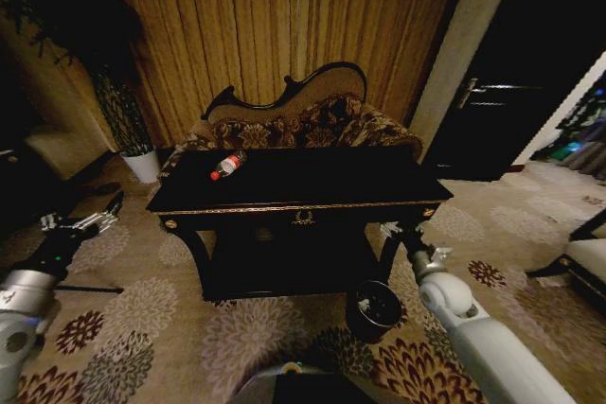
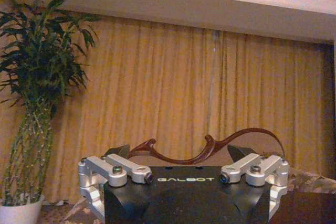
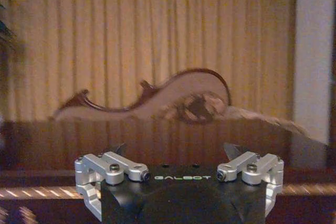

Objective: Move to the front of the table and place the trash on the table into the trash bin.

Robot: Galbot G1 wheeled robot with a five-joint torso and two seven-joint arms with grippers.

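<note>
The glossy black table [image 1: 312,182] with gold trim stands straight ahead. The trash I can see on it is a clear plastic bottle [image 1: 227,166] with a red label, lying near the top's far left corner. The small dark trash bin [image 1: 376,309] sits on the carpet by the table's front right leg. My left gripper [image 1: 106,210] hangs open to the left of the table, well short of it; in the left wrist view the left gripper [image 2: 178,153] holds nothing. My right gripper [image 1: 401,231] is open and sits just before the table's front right corner. In the right wrist view the right gripper [image 3: 176,150] faces the table edge [image 3: 157,140].
A carved floral sofa [image 1: 303,125] stands directly behind the table against gold curtains. At the left stand a white plant pot [image 1: 144,166] and its tall plant [image 2: 37,103]. A dark door [image 1: 502,92] is at the right, and a chair edge [image 1: 582,262] at the far right.
</note>
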